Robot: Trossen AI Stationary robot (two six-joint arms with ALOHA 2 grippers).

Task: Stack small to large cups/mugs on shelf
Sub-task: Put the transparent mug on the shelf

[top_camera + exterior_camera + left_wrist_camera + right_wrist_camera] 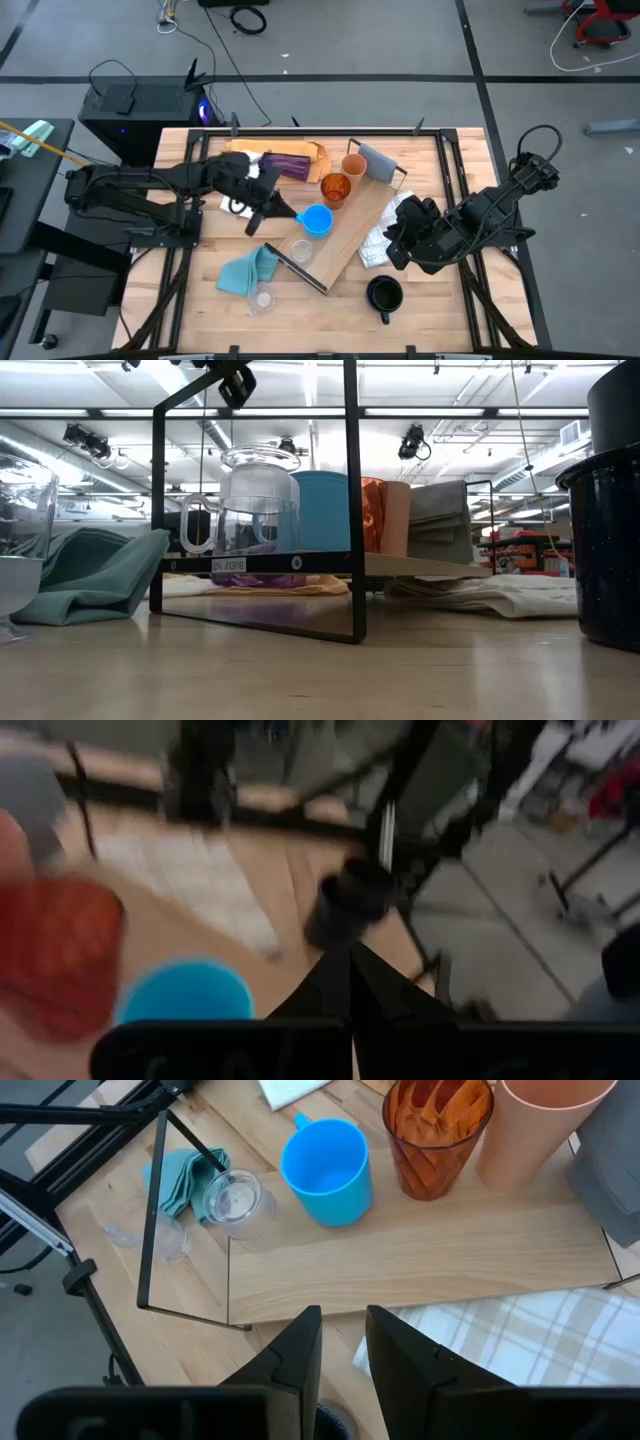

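The shelf (347, 238) lies slantwise across the table. On its board (420, 1260) stand a tan cup (535, 1130), an amber cup (435, 1135), a light blue mug (325, 1170) and a clear cup (238, 1202) in a row. A purple tumbler (287, 163) lies on a yellow-orange cloth at the far side. A dark mug (384, 295) stands on the table near the front. Another clear cup (263, 297) stands beside the teal cloth (246, 272). My left gripper (289, 212) is shut just left of the blue mug (185, 992), with nothing held. My right gripper (343, 1342) hovers over the checked cloth, slightly open with nothing between its fingers.
A white checked cloth (520, 1350) lies under the shelf's right side. The shelf's black end frame (150, 1210) rises at its near end and a grey cloth hangs at its far end. Black rails (455, 170) edge the table.
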